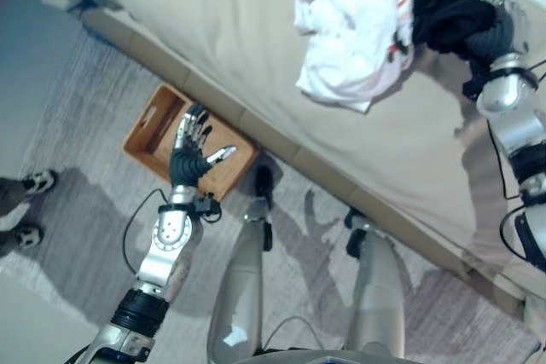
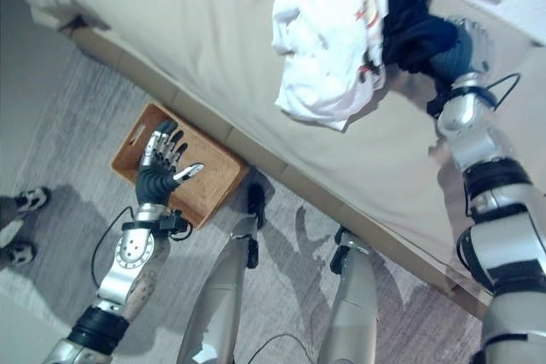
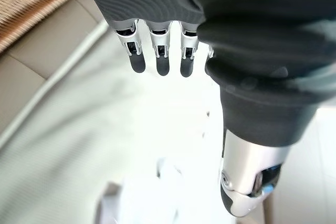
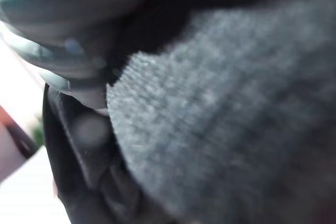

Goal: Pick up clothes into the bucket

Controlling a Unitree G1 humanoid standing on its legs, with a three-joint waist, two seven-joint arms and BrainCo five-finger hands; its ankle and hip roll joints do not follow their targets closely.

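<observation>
A white garment [image 1: 350, 31] lies crumpled on the beige bed [image 1: 213, 31], and a dark garment [image 1: 448, 6] is bunched against its right side. My right hand [image 1: 493, 38] is pushed into the dark garment from the right. In the right wrist view dark knit cloth [image 4: 226, 129] sits right up against the hand. The bucket is a shallow woven brown basket [image 1: 141, 130] on the floor beside the bed's edge. My left hand [image 1: 189, 159] hovers over the basket, open and holding nothing, its straight fingers [image 3: 160, 51] spread.
The bed's padded side rail [image 1: 281, 138] runs diagonally just behind the basket. A person's shoes [image 1: 34, 183] stand on the grey carpet at the far left. Open carpet [image 1: 85, 83] lies left of the basket.
</observation>
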